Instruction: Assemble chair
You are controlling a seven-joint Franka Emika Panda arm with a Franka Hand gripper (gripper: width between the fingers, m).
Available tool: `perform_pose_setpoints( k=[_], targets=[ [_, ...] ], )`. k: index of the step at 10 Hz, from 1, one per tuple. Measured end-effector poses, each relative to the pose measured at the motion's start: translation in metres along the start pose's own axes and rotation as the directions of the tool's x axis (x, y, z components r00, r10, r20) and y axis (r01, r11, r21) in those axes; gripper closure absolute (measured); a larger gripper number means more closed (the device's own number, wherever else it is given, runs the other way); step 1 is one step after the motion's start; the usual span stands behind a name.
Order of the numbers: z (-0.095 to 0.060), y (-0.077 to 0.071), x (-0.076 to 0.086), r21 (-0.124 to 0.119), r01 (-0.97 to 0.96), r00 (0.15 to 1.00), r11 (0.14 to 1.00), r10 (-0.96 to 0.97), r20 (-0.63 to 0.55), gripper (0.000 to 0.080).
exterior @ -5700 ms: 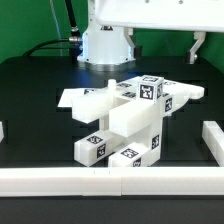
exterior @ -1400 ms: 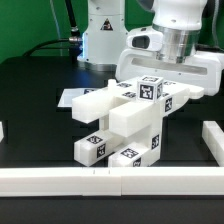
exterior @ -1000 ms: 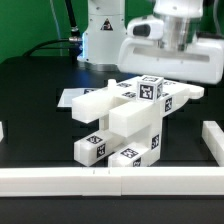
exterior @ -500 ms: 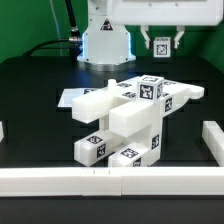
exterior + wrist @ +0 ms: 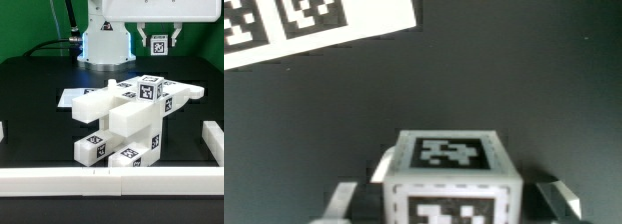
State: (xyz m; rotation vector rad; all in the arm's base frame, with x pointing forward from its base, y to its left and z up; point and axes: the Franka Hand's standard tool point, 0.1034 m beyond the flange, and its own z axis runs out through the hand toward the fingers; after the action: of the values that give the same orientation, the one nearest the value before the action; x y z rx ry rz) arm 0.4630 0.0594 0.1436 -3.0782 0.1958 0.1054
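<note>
Tool (image 5: 158,37) clamped on a small tagged cube, held over bare table behind the chair pile.

We see the tool's two fingers closed on either side of a small white cube (image 5: 450,176), a chunky matt plastic block with black-and-white square marker tags on its visible faces; in the exterior view the cube hangs clear of the surface (image 5: 40,85), near the top edge of the picture. The arm above is mostly cut off, so we cannot tell its pose beyond the tool pointing downward. Below, well apart from the cube, the rest of the chair (image 5: 125,120) lies stacked on the matt black surface: flat slabs, bars and blocks, several tagged. A plain white rail (image 5: 110,181) borders the near side. No readable writing, only marker patterns.
</note>
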Motion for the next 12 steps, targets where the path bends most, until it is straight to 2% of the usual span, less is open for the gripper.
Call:
perform_pose_setpoints(
  k=[2, 3, 7, 8, 10, 11, 12],
  targets=[
    [-0.018, 0.021, 0.055, -0.012, 0.132, 0.991, 0.991, -0.132, -0.013, 0.0512],
    [-0.024, 0.028, 0.067, -0.005, 0.158, 0.987, 0.987, -0.158, 0.006, 0.0512],
    [-0.021, 0.028, 0.066, -0.009, 0.146, 0.989, 0.989, -0.146, 0.002, 0.0512],
    [-0.02, 0.032, 0.068, -0.011, 0.158, 0.987, 0.987, -0.158, 0.003, 0.0512],
    [-0.023, 0.058, 0.1, -0.027, 0.23, 0.973, 0.973, -0.23, -0.006, 0.0512],
    [-0.028, 0.057, 0.109, -0.031, 0.234, 0.972, 0.972, -0.234, -0.006, 0.0512],
    [-0.026, 0.057, 0.108, -0.032, 0.235, 0.972, 0.972, -0.235, -0.007, 0.0512]
  ],
)
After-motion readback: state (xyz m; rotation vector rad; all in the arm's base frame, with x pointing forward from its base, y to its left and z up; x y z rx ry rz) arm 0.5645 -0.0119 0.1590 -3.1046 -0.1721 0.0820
